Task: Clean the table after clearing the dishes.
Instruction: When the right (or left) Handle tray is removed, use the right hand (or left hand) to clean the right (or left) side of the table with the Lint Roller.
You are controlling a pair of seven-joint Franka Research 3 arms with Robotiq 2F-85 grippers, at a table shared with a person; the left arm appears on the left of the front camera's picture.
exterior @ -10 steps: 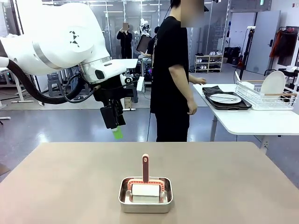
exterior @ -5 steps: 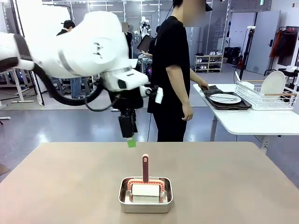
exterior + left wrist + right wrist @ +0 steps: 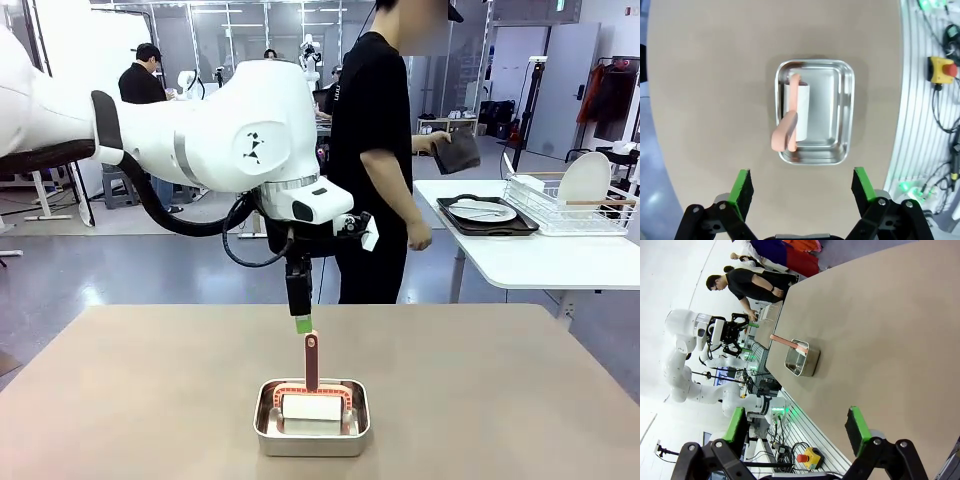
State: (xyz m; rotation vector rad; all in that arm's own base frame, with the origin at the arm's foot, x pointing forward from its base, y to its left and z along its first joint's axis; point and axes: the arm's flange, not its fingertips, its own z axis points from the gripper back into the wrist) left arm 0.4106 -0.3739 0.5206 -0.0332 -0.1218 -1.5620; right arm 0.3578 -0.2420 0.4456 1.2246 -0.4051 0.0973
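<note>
We see the beige desk [image 3: 120, 400] spread beneath our left pincer [image 3: 802, 185], jaws wide and empty, just above the steel pan [image 3: 832, 115] and its pink-handled roller [image 3: 789, 127]; the right pincer [image 3: 797, 427] gapes empty too; the dishes [image 3: 483, 211] sit well beyond, on a white side desk [image 3: 540, 262]

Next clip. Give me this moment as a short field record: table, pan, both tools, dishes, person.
table: large beige-brown table, bearing a shiny rectangular steel pan
pan contents: pink-handled roller with white roll, handle upright
left tool: open, just above the roller handle, not gripping it
right tool: open, holding nothing
dishes: round white plate on a dark brown tray on the white side table
person: far side, holding a dark flat object
</note>
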